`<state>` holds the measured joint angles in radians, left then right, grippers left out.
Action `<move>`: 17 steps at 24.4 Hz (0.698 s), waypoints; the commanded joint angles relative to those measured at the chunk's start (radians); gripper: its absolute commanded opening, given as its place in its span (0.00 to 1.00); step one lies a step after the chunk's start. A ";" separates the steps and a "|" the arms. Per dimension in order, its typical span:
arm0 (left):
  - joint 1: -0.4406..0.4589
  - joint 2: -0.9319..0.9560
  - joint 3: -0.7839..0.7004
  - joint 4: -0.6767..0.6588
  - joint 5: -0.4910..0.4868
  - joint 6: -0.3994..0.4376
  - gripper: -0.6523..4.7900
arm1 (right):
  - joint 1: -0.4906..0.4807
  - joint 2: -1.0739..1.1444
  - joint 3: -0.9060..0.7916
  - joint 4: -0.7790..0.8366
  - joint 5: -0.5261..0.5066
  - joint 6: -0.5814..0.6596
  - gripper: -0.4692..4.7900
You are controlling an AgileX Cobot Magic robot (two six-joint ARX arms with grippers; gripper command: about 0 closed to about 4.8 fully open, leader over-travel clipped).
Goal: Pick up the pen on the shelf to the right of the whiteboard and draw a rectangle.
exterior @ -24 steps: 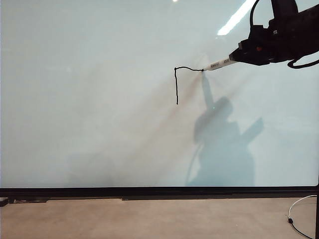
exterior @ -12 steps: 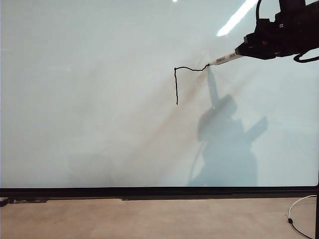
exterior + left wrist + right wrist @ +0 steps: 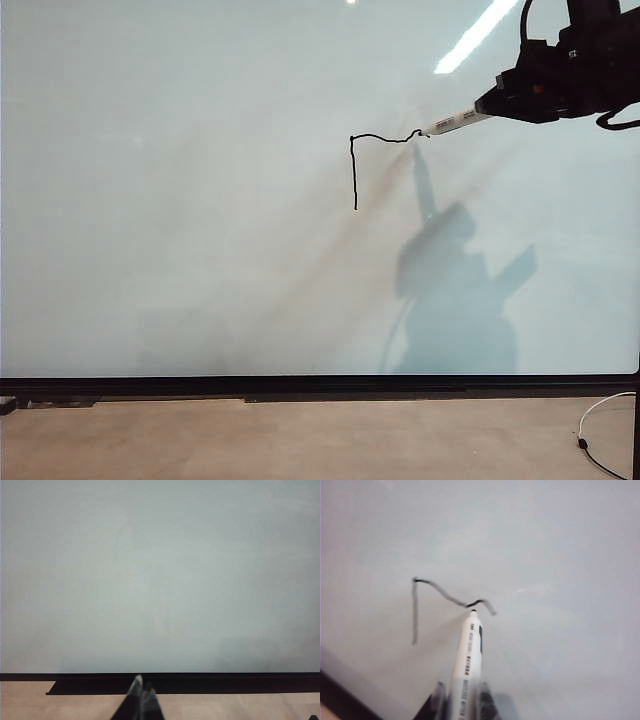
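Right gripper: upper right of the exterior view, a black mass cut off by the frame's right and top edges; its jaws are closed onto the pen's barrel, fingers blurred and only partly in the right wrist view
Pen: white barrel with dark print too small to read; rear end hidden inside the gripper; black tip at the whiteboard by the right end of the drawn line; actual contact with the board hard to judge
Whiteboard: pale and glossy, fills most of every view; black frame edge along the bottom; a ceiling light reflected near the top right
Rectangle: only partly drawn; a left vertical stroke and a wobbly top stroke joined at the upper left corner; smeared and grey in the right wrist view
Left gripper: only the fingertips show, low before the board's bottom edge; they lie together with nothing between them
Shadow: the right arm's dark shape on the board below the pen
Cable: white loop at lower right, cut off by the frame
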<state>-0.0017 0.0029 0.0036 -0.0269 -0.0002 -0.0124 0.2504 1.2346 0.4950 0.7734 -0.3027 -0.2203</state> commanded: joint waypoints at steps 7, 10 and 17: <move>0.000 0.000 0.003 0.006 0.003 0.005 0.11 | 0.127 0.072 -0.061 0.097 0.016 0.035 0.08; 0.000 0.000 0.003 0.006 0.004 0.005 0.11 | 0.135 0.160 -0.060 0.187 0.017 0.061 0.08; 0.000 0.000 0.003 0.006 0.003 0.005 0.11 | 0.135 0.265 -0.008 0.219 0.011 0.063 0.08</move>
<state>-0.0017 0.0025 0.0036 -0.0269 -0.0006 -0.0120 0.3832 1.4971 0.4751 0.9695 -0.2852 -0.1631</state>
